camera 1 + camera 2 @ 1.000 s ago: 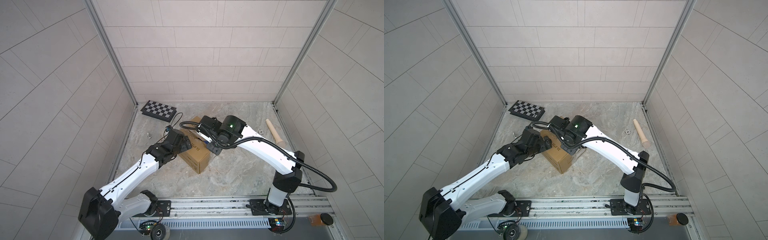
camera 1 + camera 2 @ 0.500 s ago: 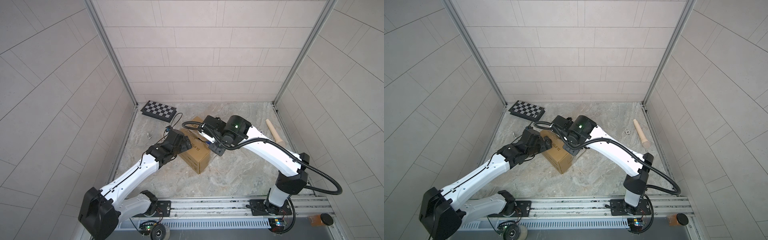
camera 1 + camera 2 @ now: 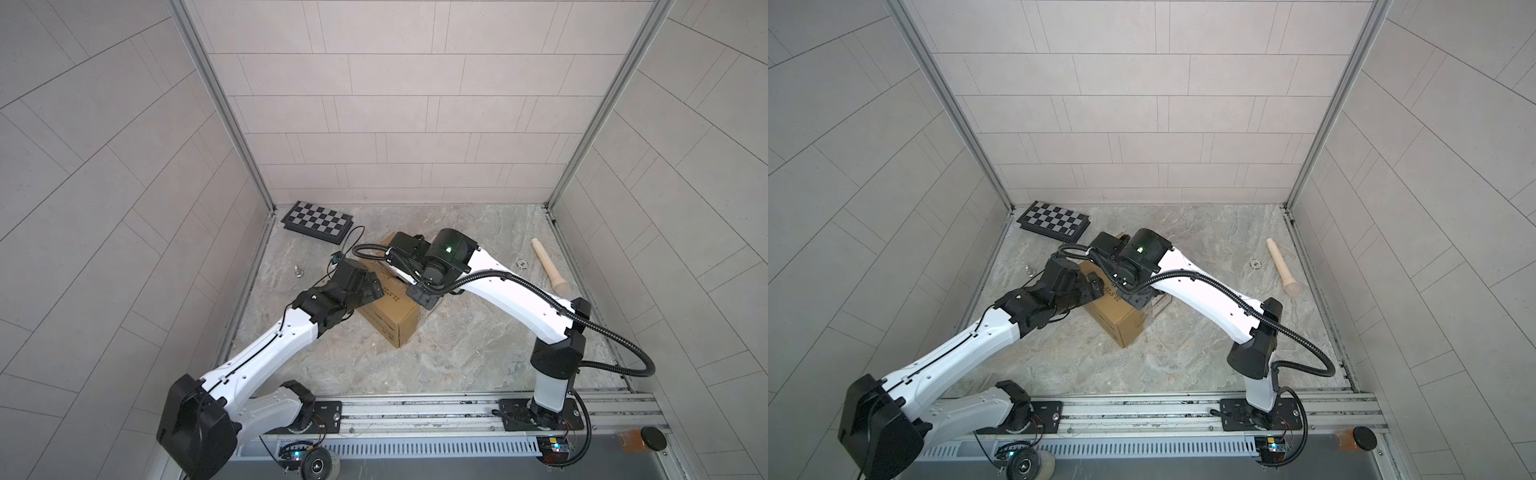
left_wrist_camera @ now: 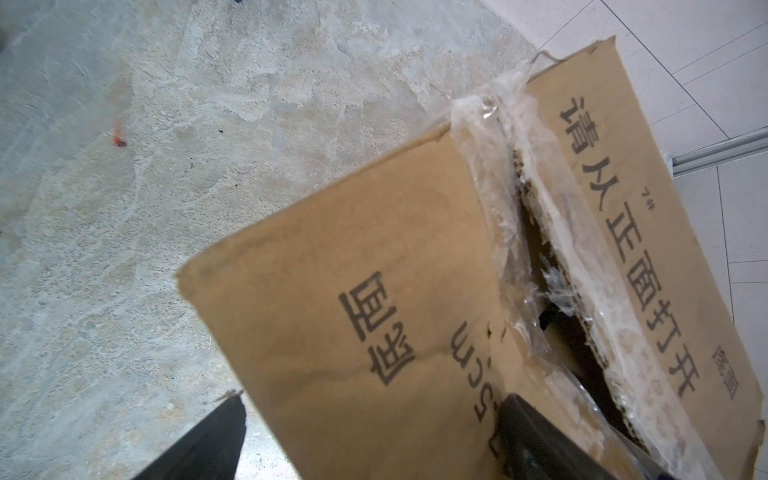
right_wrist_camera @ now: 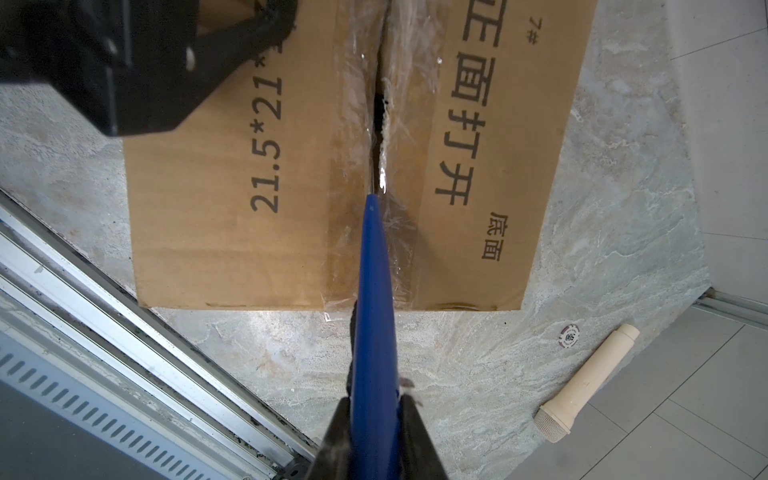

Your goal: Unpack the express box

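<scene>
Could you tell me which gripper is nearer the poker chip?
Right. The right gripper, shut on a blue tool, sits beside the express box on the poker chip's side; the left gripper, open, is at the box's opposite side.

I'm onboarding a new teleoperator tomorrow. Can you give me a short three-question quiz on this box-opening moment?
1. True or false: the left gripper is shut on the blue tool.
2. The tool's tip sits at: A) the bare floor, B) the taped seam of the express box, C) the chequered board.
3. How do the left gripper's jaws stand?

Key
1. False: the right gripper is shut on it.
2. B.
3. Open, astride an edge of the box.
</scene>
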Tool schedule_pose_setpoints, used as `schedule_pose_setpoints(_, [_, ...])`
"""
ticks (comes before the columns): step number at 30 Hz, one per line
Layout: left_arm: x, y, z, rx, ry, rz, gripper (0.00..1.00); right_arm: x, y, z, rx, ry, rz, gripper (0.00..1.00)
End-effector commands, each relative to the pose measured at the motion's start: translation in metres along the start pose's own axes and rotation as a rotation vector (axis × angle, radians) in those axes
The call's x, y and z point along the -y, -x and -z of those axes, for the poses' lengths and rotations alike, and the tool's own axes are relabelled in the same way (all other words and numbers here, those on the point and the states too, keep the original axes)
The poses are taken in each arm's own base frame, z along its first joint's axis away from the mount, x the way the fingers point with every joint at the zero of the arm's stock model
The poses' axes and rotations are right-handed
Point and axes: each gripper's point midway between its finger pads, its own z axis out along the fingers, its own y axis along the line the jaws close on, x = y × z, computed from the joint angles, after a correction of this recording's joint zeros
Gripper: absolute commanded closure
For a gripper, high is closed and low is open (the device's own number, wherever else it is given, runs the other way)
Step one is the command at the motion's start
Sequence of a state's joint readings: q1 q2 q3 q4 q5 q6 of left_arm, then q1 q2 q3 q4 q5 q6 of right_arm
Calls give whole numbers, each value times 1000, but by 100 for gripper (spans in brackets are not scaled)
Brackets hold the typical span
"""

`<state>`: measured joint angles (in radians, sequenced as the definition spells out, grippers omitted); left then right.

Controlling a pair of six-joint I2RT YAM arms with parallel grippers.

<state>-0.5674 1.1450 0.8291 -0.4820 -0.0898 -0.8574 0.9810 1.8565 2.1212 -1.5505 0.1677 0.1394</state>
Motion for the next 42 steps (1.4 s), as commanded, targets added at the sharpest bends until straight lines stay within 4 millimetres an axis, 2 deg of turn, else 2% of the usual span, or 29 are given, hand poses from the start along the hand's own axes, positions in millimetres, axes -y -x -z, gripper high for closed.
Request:
schedule_pose_setpoints(1, [-106, -71, -12, -255, 407, -104, 3, 12, -48, 10, -127, -38, 32, 100])
schedule_pose_setpoints(6, [-111, -71, -11, -253, 415, -100, 2, 19, -75, 22, -116, -29, 30, 100])
schedule_pose_setpoints(9, [-111, -69, -11, -253, 417, -103, 2, 17, -78, 23, -112, -8, 40, 100])
schedule_pose_setpoints(16, [-106, -64, -9, -242, 406, -105, 2, 9, -63, 14, -114, 22, 68, 100])
schedule_pose_setpoints(24, [-96, -57, -8, -227, 374, -101, 3, -6, -24, -5, -126, 65, 56, 100])
schedule_pose_setpoints(28, [-92, -53, -6, -216, 361, -97, 2, -11, -18, -13, -148, 74, 46, 100])
schedule_pose_setpoints(33, [-95, -53, -7, -220, 371, -106, 2, -4, -32, -8, -159, 50, 43, 100])
schedule_pose_setpoints(38, [-101, -57, -10, -228, 385, -102, 2, 13, -65, 5, -159, -13, 56, 100])
schedule_pose_setpoints(42, [-103, -56, -9, -225, 392, -104, 2, 20, -83, 12, -154, -12, 39, 100])
